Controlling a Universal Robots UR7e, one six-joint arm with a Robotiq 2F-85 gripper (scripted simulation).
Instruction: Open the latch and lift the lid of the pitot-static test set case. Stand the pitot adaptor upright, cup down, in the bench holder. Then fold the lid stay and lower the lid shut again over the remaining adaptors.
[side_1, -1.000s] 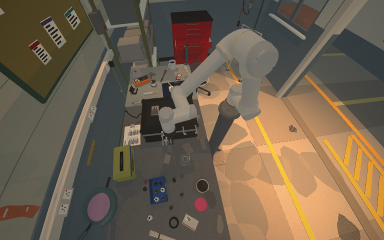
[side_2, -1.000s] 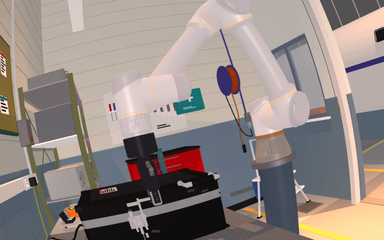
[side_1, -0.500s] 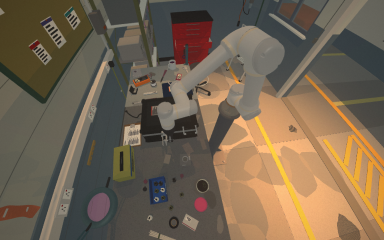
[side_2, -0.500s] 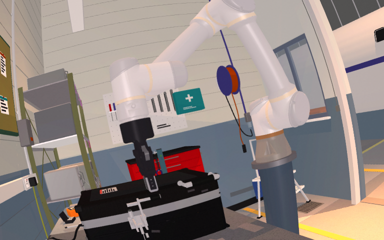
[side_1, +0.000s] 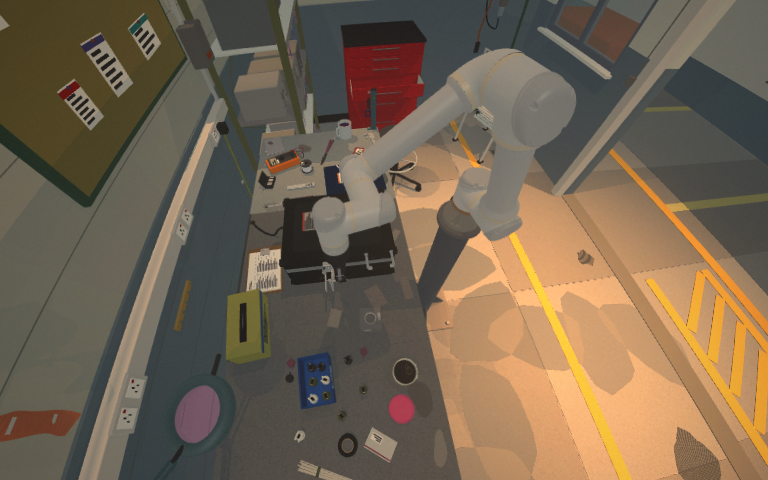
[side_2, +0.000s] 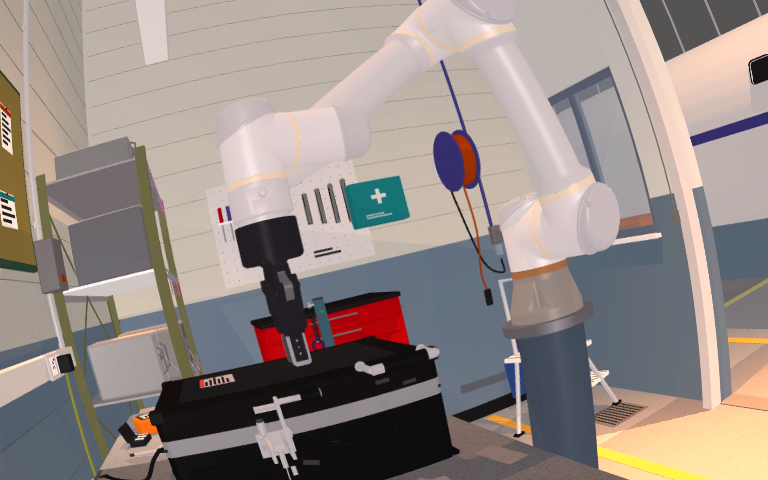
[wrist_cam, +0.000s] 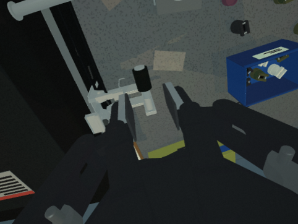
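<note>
The black test set case (side_1: 338, 238) (side_2: 300, 416) sits on the bench with its lid down, so its contents are hidden. Its grey latch (side_1: 329, 277) (side_2: 276, 438) (wrist_cam: 123, 99) hangs on the front face, with a black knob (wrist_cam: 141, 79) at its end. My gripper (side_2: 297, 354) (wrist_cam: 151, 108) hovers open and empty above the lid's front edge, over the latch. The bench holder (side_1: 370, 318), a small grey block with a ring, stands on the bench in front of the case.
A yellow-green box (side_1: 247, 326) stands left of the holder. A blue parts box (side_1: 316, 380) (wrist_cam: 262, 72), a cup (side_1: 405, 371), a pink disc (side_1: 401, 408) and small fittings lie further along the bench. A clipboard (side_1: 265, 270) lies beside the case.
</note>
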